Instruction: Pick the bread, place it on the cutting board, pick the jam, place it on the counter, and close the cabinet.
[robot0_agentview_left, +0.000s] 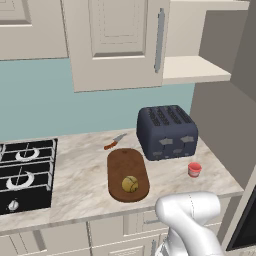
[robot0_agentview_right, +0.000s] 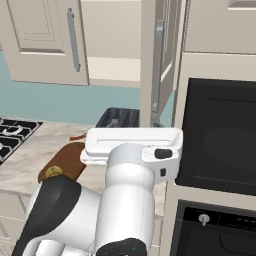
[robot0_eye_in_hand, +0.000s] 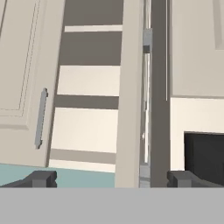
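The bread (robot0_agentview_left: 130, 184), a small round golden-brown roll, is sitting on the near end of the cutting board (robot0_agentview_left: 125, 162), a dark brown oblong wooden board with rounded ends that is lying on the desk (robot0_agentview_left: 80, 175), a beige marbled stone worktop, toward its front edge and between the black gas stove (robot0_agentview_left: 25, 172) at the left end and the dark blue-grey four-slot toaster (robot0_agentview_left: 167, 131) toward the back right. The jam (robot0_agentview_left: 194, 169), a small squat red jar with a pale band, is standing on the desk near the right end, just in front of the toaster and apart from the board. A small knife with a reddish handle (robot0_agentview_left: 114, 142) is lying just behind the board's far end. Above, the cabinet (robot0_agentview_left: 117, 42), a tall beige wall cupboard with panelled doors and long silver bar handles, is standing open on its right side, a pale shelf (robot0_agentview_left: 192, 70) showing bare. In the hand view the claw (robot0_eye_in_hand: 113, 178) is spread wide with nothing between its dark fingertips (robot0_eye_in_hand: 41, 178), facing the thin edge of the open cabinet door (robot0_eye_in_hand: 131, 92), which is running upright between them; whether they are touching it cannot be told. A black built-in oven (robot0_agentview_right: 220, 135) is filling the tall unit at the desk's right end.
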